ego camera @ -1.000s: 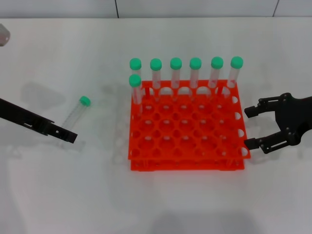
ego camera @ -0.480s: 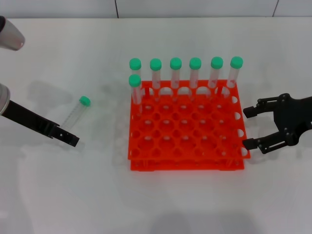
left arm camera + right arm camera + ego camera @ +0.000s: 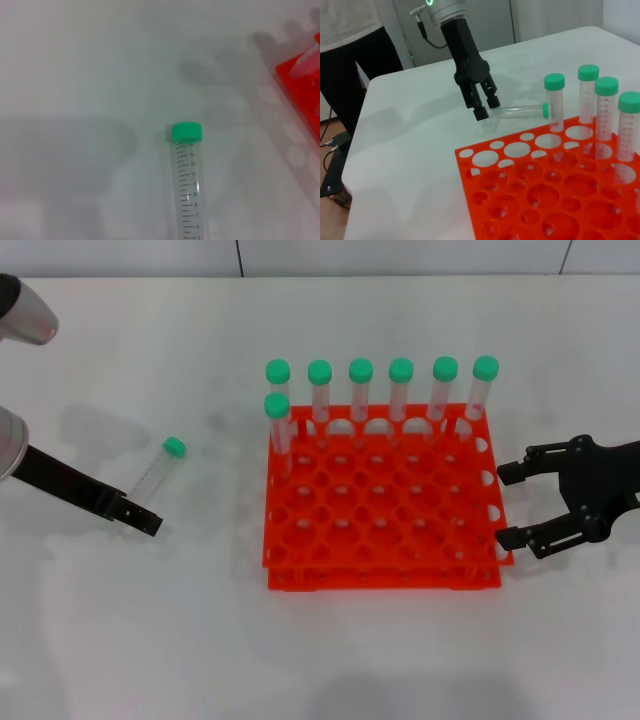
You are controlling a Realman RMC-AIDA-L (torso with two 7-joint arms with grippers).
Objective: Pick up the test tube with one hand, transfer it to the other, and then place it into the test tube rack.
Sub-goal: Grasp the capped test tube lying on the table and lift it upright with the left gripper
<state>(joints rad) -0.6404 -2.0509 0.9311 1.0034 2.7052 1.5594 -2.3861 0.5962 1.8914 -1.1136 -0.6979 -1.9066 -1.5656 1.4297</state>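
- While the test tube lies flat on the white table, well to the left of the test tube rack, you have nothing lifted yet.
- Your left gripper sits low at the tube's bottom end, away from the green cap; the right wrist view shows its fingers parted either side of that clear end, not clamped on it.
- In the left wrist view you see the tube lengthwise, cap towards the far side and graduations facing up.
- Your right gripper hovers just beside the rack's right edge, its fingers spread wide and empty.
- Seven other capped tubes stand upright in the rack: six along the back row, one in the next row at the left end.
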